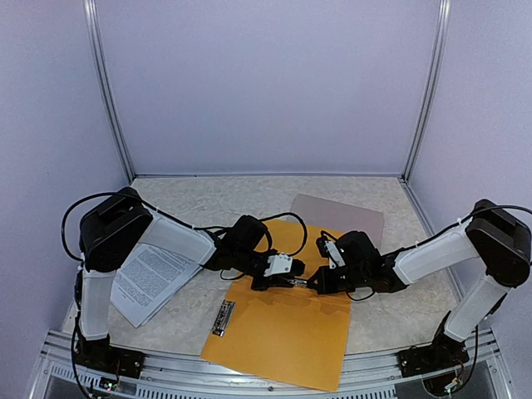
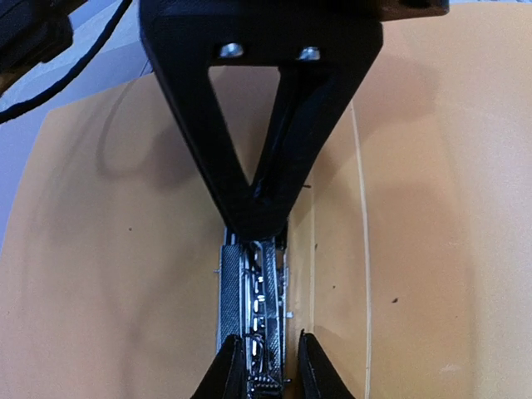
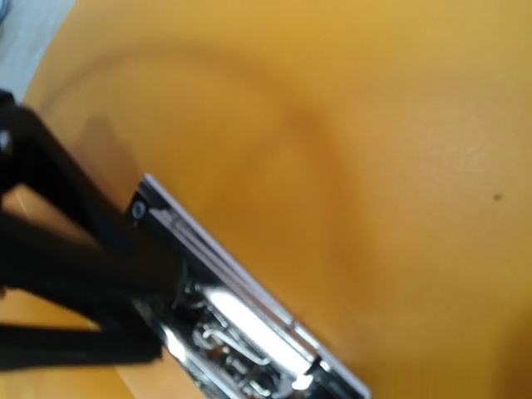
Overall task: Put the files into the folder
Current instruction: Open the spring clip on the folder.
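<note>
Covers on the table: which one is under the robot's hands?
The orange cover, the near one. The taupe cover lies farther back.

I can read no text anywhere in these views. The only writing is on the files (image 1: 154, 278) lying on my left side, whose white sheets carry dense lines of black print. From overhead that print is far too small for me to make out a word, a number or a heading.
</note>
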Controlling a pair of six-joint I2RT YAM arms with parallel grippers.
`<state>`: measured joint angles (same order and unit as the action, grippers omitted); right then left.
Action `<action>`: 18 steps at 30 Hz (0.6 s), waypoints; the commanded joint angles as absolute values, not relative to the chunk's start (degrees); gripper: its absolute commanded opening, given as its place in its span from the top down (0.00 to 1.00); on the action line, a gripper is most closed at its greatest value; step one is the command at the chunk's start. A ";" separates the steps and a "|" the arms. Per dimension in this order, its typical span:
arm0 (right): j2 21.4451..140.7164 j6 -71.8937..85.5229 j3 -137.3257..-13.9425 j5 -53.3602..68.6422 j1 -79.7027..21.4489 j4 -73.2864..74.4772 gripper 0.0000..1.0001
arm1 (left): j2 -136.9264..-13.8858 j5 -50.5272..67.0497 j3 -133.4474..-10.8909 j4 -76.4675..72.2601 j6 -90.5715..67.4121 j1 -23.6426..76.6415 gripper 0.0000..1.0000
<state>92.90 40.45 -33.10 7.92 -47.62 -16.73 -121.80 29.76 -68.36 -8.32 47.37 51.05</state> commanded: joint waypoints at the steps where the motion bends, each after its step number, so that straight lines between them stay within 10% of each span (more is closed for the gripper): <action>1: 95.83 38.00 -34.06 5.49 -48.26 -11.88 1.00 | -125.89 28.24 -65.30 0.62 48.50 53.00 0.80; 18: 90.89 33.96 -34.13 6.78 -48.73 -12.60 1.00 | -123.06 28.96 -62.33 -6.03 45.89 52.16 0.80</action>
